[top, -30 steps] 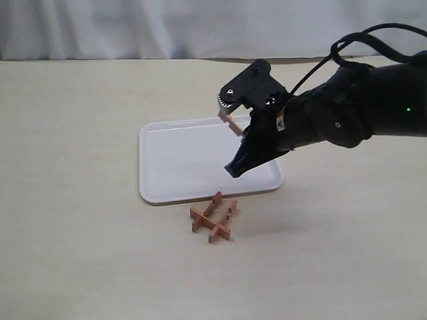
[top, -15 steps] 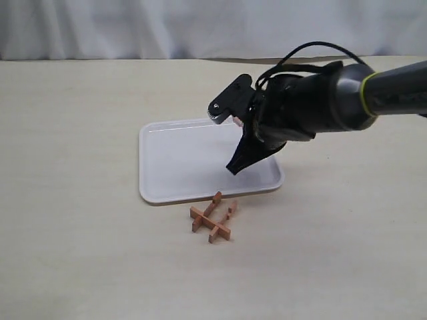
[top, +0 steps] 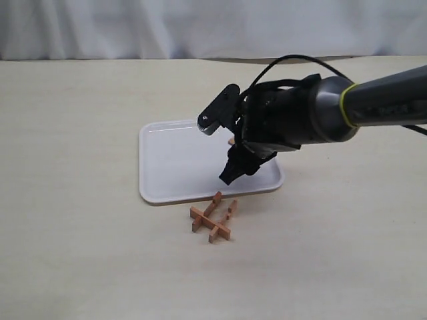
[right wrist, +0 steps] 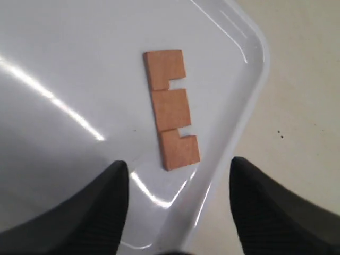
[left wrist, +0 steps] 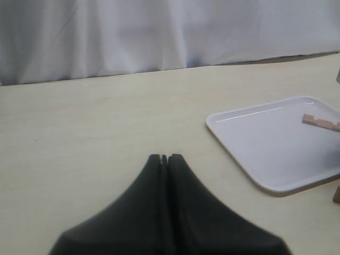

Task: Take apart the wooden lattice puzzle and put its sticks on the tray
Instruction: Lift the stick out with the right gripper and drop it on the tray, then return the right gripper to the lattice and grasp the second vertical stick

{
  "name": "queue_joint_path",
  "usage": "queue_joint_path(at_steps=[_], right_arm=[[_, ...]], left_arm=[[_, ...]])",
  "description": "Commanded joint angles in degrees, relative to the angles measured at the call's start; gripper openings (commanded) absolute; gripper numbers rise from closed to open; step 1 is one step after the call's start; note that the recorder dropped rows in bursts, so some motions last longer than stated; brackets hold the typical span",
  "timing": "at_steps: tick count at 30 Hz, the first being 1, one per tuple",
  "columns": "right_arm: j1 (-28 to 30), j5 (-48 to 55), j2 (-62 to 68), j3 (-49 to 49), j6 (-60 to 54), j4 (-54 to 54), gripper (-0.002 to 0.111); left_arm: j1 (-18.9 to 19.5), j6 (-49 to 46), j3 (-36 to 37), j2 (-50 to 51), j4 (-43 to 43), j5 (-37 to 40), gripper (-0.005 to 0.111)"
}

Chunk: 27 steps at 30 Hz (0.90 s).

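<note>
Left wrist view shows the left gripper point(left wrist: 164, 158) over bare table point(left wrist: 79, 122), its two fingers point(left wrist: 155, 178) pressed together with nothing between them, well apart from the tray point(left wrist: 265, 149). In the exterior view this gripper is out of sight. The tray rests flat on the table at the middle, its left half bare and white. One stick point(right wrist: 171, 109) lies flat inside the tray, in its right part near a rounded corner and just inside the rim, its two square notches turned toward that rim. The exterior view shows only a sliver of it behind the arm. The right gripper point(top: 221, 147) hangs above the tray's right half, over that stick. Its fingers are spread wide to either side of the stick's near end and do not touch it, so the gripper holds nothing. The puzzle point(top: 213, 219) sits on the table just beside the tray's long edge nearest the exterior camera, near the middle of that edge, close to the rim but not on it. Three crossed sticks point(top: 211, 223) can be made out in it, two roughly parallel and one locked across them. The right arm point(top: 373, 107) stretches away past the tray's right edge to the border of the view.
</note>
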State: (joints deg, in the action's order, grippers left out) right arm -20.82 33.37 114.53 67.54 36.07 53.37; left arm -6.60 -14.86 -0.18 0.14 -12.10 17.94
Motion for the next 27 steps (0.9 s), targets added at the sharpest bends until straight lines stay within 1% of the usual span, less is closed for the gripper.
queue_joint_path(at_steps=[1, 5, 6, 7, 10, 11, 12, 13, 17, 27], right_arm=[[0.0, 0.0, -5.0, 0.3, -13.7, -14.2, 0.054], [0.0, 6.0, -11.0, 0.3, -36.1, -34.7, 0.054], [0.0, 7.2, -11.8, 0.3, -38.4, -38.0, 0.054], [0.0, 10.7, -13.0, 0.3, -44.0, -44.0, 0.054], [0.0, 13.1, -13.9, -1.5, -48.4, -52.2, 0.054], [0.0, 12.8, -13.9, -3.6, -51.0, -56.8, 0.054], [0.0, 12.1, -13.8, -4.7, -52.0, -58.9, 0.054], [0.0, 9.8, -13.8, -7.7, -54.2, -62.3, 0.054], [0.0, 3.6, -13.1, -12.4, -55.8, -65.2, 0.054], [-0.7, 1.4, -8.4, -12.5, -55.8, -65.9, 0.054]], left_arm=[[0.6, -0.3, 0.2, -0.1, -0.1, -0.5, 0.000], [0.6, -0.3, 0.2, -0.1, -0.1, -0.5, 0.000], [0.6, -0.3, 0.2, -0.1, -0.1, -0.5, 0.000], [0.6, -0.3, 0.2, -0.1, -0.1, -0.5, 0.000], [0.6, -0.3, 0.2, -0.1, -0.1, -0.5, 0.000], [0.6, -0.3, 0.2, -0.1, -0.1, -0.5, 0.000], [0.6, -0.3, 0.2, -0.1, -0.1, -0.5, 0.000], [0.6, -0.3, 0.2, -0.1, -0.1, -0.5, 0.000], [0.6, -0.3, 0.2, -0.1, -0.1, -0.5, 0.000], [0.6, -0.3, 0.2, -0.1, -0.1, -0.5, 0.000]])
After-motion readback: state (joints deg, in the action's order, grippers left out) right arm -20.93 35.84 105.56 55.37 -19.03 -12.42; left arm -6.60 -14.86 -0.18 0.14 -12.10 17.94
